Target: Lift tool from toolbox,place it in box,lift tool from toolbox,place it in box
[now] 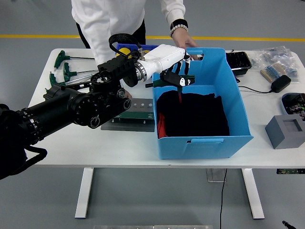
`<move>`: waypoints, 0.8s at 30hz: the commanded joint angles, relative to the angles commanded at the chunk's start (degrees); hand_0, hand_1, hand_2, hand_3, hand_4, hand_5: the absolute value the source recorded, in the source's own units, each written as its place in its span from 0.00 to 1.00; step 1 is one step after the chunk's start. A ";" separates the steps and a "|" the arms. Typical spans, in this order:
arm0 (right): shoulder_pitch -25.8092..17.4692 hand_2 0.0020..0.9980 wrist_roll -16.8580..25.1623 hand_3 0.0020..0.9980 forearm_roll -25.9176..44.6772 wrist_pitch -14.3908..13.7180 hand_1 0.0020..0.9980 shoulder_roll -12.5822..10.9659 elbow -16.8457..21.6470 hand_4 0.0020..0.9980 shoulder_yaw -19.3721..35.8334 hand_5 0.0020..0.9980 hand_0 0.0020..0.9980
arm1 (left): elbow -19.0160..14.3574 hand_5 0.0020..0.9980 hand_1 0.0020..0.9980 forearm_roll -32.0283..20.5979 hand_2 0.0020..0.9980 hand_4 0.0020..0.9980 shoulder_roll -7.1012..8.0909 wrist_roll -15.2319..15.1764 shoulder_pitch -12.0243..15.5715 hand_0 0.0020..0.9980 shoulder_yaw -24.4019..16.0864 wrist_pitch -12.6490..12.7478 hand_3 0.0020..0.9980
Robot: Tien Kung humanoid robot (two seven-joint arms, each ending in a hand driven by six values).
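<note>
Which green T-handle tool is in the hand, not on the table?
The one over the blue box, gripped by the left hand, shaft pointing down. The other T-handle tools lie flat at the table's far-left corner.

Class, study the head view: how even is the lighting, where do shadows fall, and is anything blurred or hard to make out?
Head view: lighting is soft and even, with faint shadows under the white table; the left hand and its green-handled tool are slightly smeared; the black cloth in the blue box shows almost no detail; the floor looks grey with a yellow stripe.
</note>
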 joint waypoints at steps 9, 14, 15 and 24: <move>-0.30 0.67 -0.18 0.58 -0.69 -0.03 0.59 -0.13 0.02 0.84 0.38 0.69 0.62 | -4.51 0.52 0.28 0.82 0.39 0.80 0.00 -0.68 0.10 0.23 0.78 -0.62 0.49; -0.68 0.67 -0.17 0.58 -0.51 0.00 0.59 -0.13 0.02 0.84 0.27 0.69 0.62 | -5.33 0.52 0.28 1.14 0.39 0.80 0.00 -0.97 0.61 0.23 0.83 -0.68 0.49; -0.82 0.67 -0.13 0.58 -0.37 0.01 0.59 -0.12 0.01 0.84 0.19 0.69 0.62 | -5.37 0.54 0.28 1.33 0.40 0.81 0.00 -1.01 0.78 0.23 0.77 -0.75 0.49; -1.76 0.67 -0.16 0.58 -1.05 -0.06 0.59 0.01 -0.01 0.84 1.61 0.69 0.62 | -7.83 0.55 0.30 6.31 0.41 0.82 0.00 0.00 1.81 0.24 -2.22 -1.55 0.50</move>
